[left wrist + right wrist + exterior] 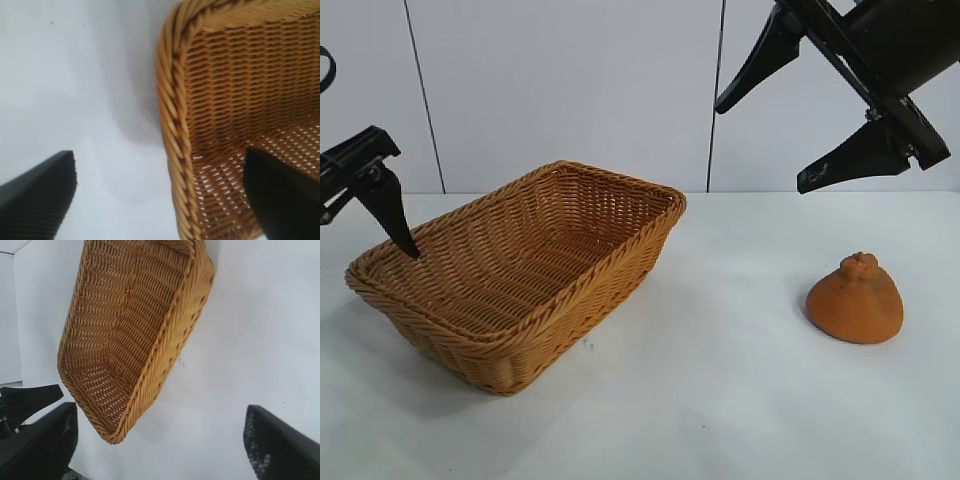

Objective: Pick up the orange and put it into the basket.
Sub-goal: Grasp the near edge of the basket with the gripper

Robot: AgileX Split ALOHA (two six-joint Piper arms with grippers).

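Dull orange-brown, rough-skinned, the orange (856,300) sits upright on the white counter (720,400), wide base down, knobby top pointing up. It lies well to the right of the basket (520,310), apart from it, with nothing touching it.

Right pincer (800,110): hangs high above the counter, over the gap between the orange and the basket and nearer the orange. Its two black fingers are spread wide and hold nothing.

Left pincer (390,215): at the basket's left end, one dark fingertip (408,247) dipping just over the rim. The left wrist view shows its fingers (40,197) spread wide astride the braided rim (172,125), one outside over the counter, one over the woven floor. Grips nothing; contact with the rim cannot be told.

Basket: rectangular wicker, long axis running from front left to back right in the exterior view.

Only the exterior view shows the orange. The right wrist view shows most of the basket (130,335) and, beside its far end, the left pincer (30,400).
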